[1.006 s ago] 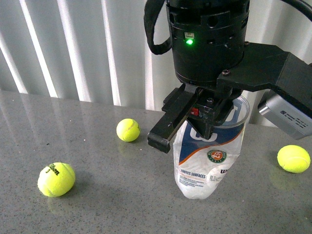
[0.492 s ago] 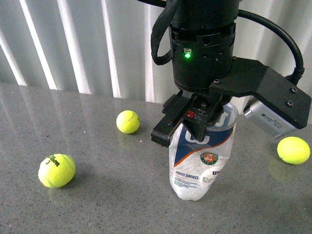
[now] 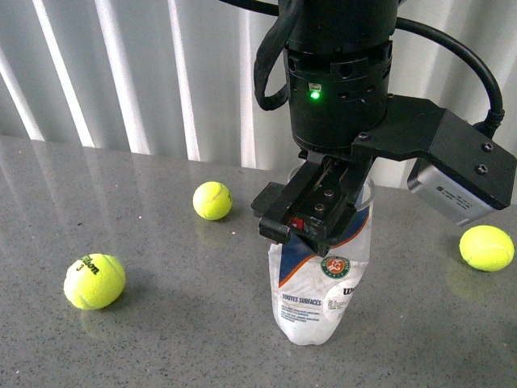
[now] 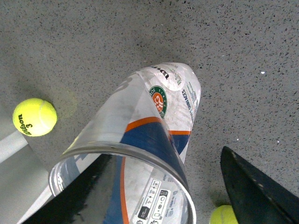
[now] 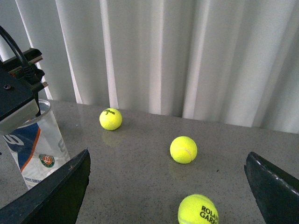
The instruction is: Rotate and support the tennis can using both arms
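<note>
Clear tennis can (image 3: pixel 317 283) — blue-orange label, upright, slightly tilted

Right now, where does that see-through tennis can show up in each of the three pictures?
Front view: tennis can stands centre-bottom, its top between the left gripper's open fingers.
Left wrist view: it fills the middle, open rim nearest.
Right wrist view: at the left edge.
Shared landmark: the round green-orange badge.

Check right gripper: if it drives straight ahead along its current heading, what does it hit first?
Probably the tennis ball on the grey table, roughly centred between the right gripper's open fingers. The tennis can sits off to one side, out of line. Depth is uncertain.
</note>
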`<state>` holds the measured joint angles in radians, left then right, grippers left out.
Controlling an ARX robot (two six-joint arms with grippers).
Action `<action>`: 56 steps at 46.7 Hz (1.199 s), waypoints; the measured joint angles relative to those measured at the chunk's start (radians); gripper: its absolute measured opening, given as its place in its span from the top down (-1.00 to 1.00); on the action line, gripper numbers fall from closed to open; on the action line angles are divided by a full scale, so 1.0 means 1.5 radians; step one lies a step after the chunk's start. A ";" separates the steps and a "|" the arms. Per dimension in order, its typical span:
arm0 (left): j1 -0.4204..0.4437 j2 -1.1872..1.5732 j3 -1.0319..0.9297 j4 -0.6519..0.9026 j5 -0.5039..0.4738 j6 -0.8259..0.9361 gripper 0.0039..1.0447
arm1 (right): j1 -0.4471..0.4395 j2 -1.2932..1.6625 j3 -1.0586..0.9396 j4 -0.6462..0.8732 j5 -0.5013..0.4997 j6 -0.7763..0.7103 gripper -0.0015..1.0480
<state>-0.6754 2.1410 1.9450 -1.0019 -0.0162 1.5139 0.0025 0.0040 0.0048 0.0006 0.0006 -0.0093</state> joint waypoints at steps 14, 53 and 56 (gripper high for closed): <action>-0.001 0.000 0.028 -0.010 0.007 -0.021 -0.88 | 0.000 0.000 0.000 0.000 0.000 0.000 -0.87; 0.299 -0.640 -0.510 0.478 0.273 -0.553 -0.77 | 0.000 0.000 0.000 0.000 0.000 0.000 -0.87; 0.336 -0.718 -0.663 0.674 0.074 -0.710 -0.53 | 0.000 0.000 0.000 0.000 -0.001 0.000 -0.87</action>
<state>-0.1711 1.0634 0.9504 0.0086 0.0948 0.4496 0.0025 0.0040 0.0048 0.0006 -0.0013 -0.0097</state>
